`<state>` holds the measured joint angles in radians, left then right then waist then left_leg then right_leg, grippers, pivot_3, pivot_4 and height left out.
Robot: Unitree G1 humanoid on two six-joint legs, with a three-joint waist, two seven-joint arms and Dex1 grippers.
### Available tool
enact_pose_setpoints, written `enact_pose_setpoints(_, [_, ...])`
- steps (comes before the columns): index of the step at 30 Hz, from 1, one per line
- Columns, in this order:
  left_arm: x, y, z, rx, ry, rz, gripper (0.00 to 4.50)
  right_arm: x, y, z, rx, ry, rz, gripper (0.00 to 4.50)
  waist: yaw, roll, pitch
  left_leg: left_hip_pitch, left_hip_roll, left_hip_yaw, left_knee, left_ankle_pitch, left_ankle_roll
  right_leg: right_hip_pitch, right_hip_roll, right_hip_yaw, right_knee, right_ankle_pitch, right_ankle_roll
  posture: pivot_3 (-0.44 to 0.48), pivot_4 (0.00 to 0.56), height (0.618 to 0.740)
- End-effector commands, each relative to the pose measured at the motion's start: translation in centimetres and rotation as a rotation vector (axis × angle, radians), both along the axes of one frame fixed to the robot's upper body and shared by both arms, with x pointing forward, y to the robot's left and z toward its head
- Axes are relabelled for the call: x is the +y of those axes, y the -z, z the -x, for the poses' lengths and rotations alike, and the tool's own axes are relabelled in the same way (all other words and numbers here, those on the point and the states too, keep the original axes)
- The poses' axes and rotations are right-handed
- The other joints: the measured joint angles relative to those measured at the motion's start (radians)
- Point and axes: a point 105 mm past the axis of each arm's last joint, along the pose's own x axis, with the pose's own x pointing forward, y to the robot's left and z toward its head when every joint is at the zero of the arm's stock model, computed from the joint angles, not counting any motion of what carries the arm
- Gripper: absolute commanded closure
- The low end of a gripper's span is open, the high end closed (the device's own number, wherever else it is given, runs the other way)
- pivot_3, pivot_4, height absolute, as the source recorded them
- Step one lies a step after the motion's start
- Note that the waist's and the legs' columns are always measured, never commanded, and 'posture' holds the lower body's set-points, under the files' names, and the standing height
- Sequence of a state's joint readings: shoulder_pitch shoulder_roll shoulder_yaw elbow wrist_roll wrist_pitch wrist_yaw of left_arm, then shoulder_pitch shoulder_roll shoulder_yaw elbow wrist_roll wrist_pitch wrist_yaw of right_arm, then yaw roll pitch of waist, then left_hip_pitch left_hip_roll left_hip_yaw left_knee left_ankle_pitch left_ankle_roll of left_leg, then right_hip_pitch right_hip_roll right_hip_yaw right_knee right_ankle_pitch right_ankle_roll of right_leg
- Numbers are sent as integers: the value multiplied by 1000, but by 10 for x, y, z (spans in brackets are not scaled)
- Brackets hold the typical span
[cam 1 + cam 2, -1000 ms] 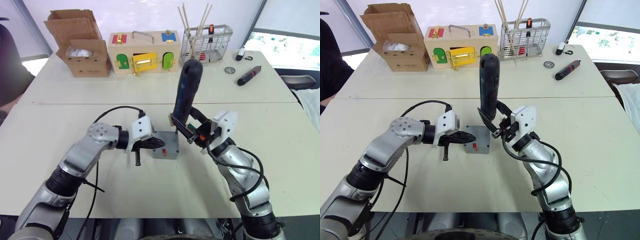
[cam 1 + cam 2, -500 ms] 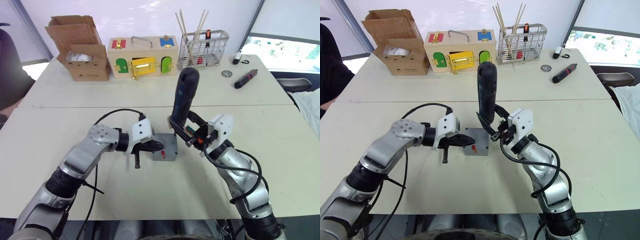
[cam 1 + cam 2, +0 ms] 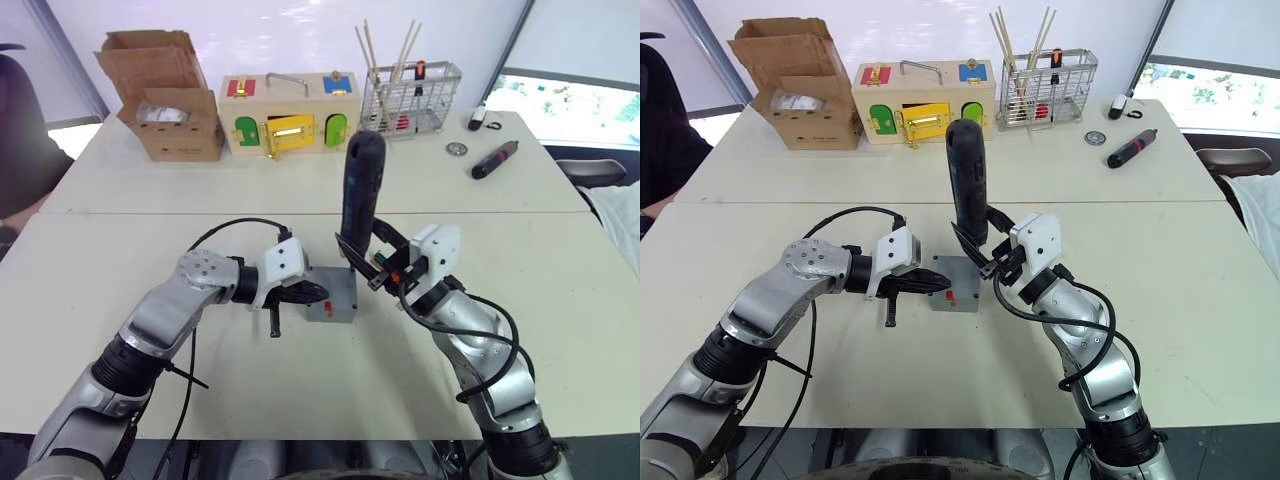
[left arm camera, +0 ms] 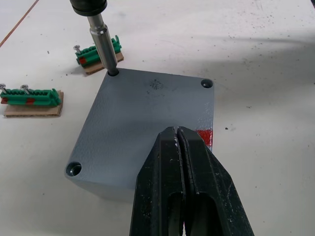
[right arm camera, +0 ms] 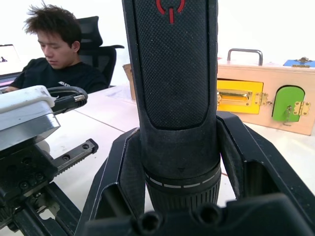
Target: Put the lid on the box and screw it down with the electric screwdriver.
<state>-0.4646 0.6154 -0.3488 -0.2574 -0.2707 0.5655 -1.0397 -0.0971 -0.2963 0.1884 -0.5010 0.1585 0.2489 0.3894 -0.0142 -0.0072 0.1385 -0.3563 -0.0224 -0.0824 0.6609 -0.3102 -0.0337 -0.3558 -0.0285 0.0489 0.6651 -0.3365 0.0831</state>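
Right hand clamped around electric screwdriver

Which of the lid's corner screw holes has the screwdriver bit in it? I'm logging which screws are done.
The far corner next to the green strips: the electric screwdriver bit stands in that hole of the lid. The others in view are open.

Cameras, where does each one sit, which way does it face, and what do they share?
Eye views: on the head, looking down over both arms at the table.
Left wrist: along the shut left gripper, pressed on the lid.
Right wrist: along the right gripper clamping the electric screwdriver.
Shared: screwdriver, lid, wooden latch box.
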Motion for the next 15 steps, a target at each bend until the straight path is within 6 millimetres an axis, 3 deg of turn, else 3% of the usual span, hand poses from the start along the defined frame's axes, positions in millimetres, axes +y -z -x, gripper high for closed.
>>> enact_pose_setpoints(1, [5, 13, 1, 41, -22, -44, 4500, -9, 58, -4, 226, 49, 83, 2725, 0, -1, 0, 0, 0, 0, 0, 0, 0, 0, 0, 0, 0, 0, 0, 0, 150, 740])
enact_pose_setpoints(11, [5, 16, 1, 44, -23, -50, 4500, -6, 50, -5, 194, 41, 68, 2725, 1, -2, -4, 0, 0, 0, -1, 0, 0, 0, -1, 0, -1, 0, 0, 0, 150, 740])
enact_pose_setpoints(15, [5, 19, 2, 50, -22, -53, 4500, -4, 28, -4, 114, 18, 33, 2725, 1, -1, -5, 0, 0, 0, -2, 0, 0, 0, -1, 0, -2, 0, 0, 0, 150, 740])
